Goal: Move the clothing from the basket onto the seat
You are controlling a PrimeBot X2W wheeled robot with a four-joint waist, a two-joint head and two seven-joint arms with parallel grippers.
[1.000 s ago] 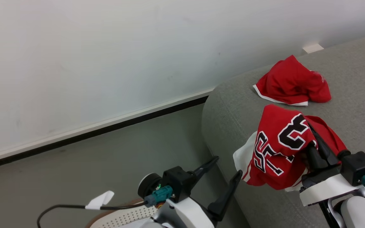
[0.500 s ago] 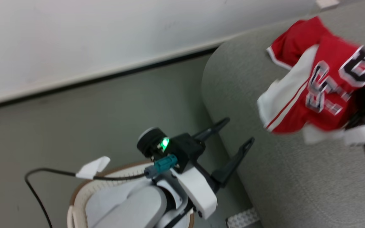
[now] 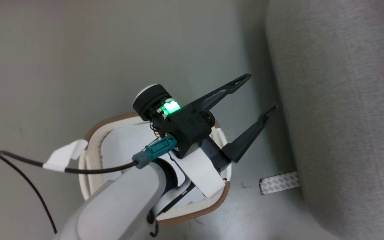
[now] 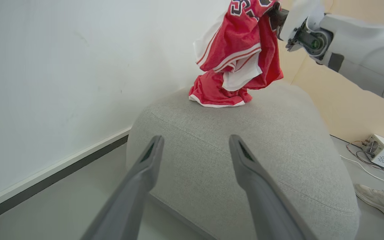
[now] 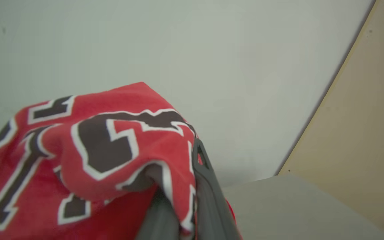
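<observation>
The right claw [image 5: 188, 186] is pinched shut on the red jersey [image 5: 88, 156]; in the right wrist view the cloth drapes over its fingers [image 5: 208, 196], hiding one of them, and the black-and-white lettering bunches just above the grip. In the left wrist view the jersey hangs from that claw in the air above the far part of the seat [image 4: 245, 156], with a fold of white cloth [image 4: 242, 73] showing among its red folds; I cannot tell whether that is a separate garment. Directly below it the plain red garment [image 4: 215, 95] with white trim lies crumpled on the seat near the pale wall [image 4: 62, 66]. The jersey's lowest folds overlap it in this view, and I cannot tell whether they touch.

The left claw [image 3: 259, 93] is spread wide and holds nothing. It hovers over the grey floor [image 3: 62, 66] in the gap between the basket [image 3: 112, 120] and the side of the seat, fingers pointing towards the seat. A green light [image 3: 170, 107] glows on its wrist, and a black cable [image 3: 88, 170] with a white tag runs off it. The basket sits on the floor just beside the seat, under the left forearm [image 3: 125, 200], which covers much of its inside. A strip of patterned tape [image 3: 278, 182] lies on the floor at the seat's foot. Beyond the seat a white box [image 4: 383, 153] and a shoe [image 4: 375, 200] rest on the floor.
</observation>
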